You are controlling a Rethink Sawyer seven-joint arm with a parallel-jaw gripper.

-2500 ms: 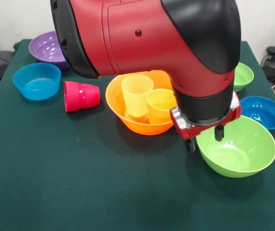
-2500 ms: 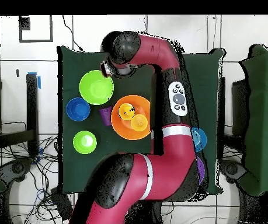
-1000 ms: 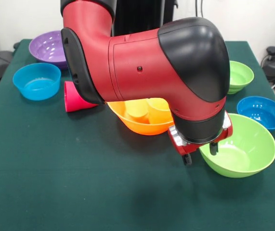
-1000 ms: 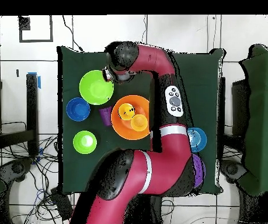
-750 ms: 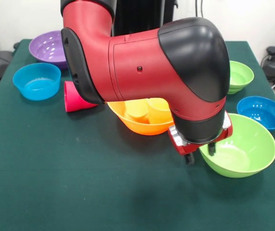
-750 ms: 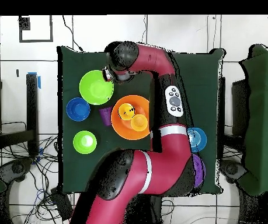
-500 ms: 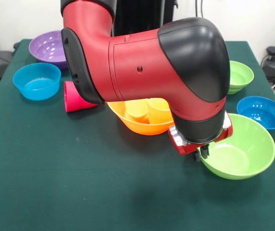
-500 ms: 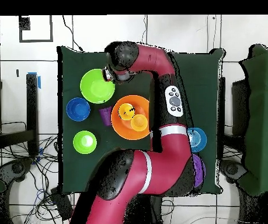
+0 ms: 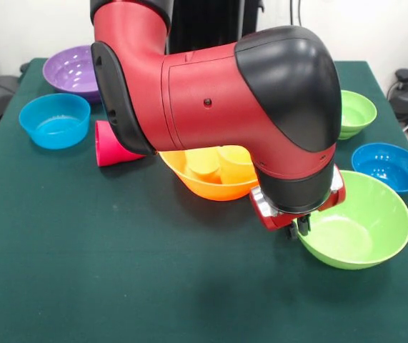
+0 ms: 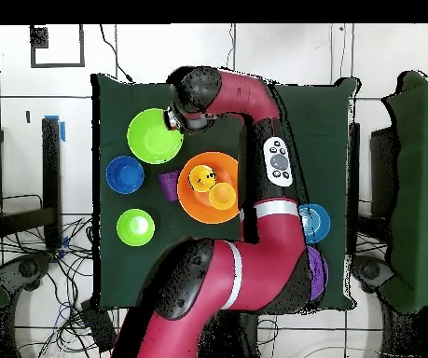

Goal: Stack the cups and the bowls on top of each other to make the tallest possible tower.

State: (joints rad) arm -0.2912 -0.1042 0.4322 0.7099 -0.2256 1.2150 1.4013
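My gripper (image 9: 300,227) is shut on the left rim of the large lime green bowl (image 9: 357,229), which sits near the table's front right. In the overhead view the gripper (image 10: 172,119) is at that bowl's (image 10: 154,135) edge. The large orange bowl (image 9: 211,187) stands behind my arm and holds a pale yellow cup (image 9: 204,163) and a yellow-orange cup (image 9: 236,163). A red-pink cup (image 9: 111,145) lies on its side left of it. A purple cup (image 10: 168,184) shows only in the overhead view, beside the orange bowl (image 10: 194,203).
A large purple bowl (image 9: 71,71) and a blue bowl (image 9: 55,120) stand at the far left. A small lime green bowl (image 9: 354,113) and a second blue bowl (image 9: 388,166) stand at the right. My arm hides the table's middle.
The fingers, open astride the green bowl's rim a second ago, have closed on it. The bowl has shifted slightly. The arm has hardly moved.
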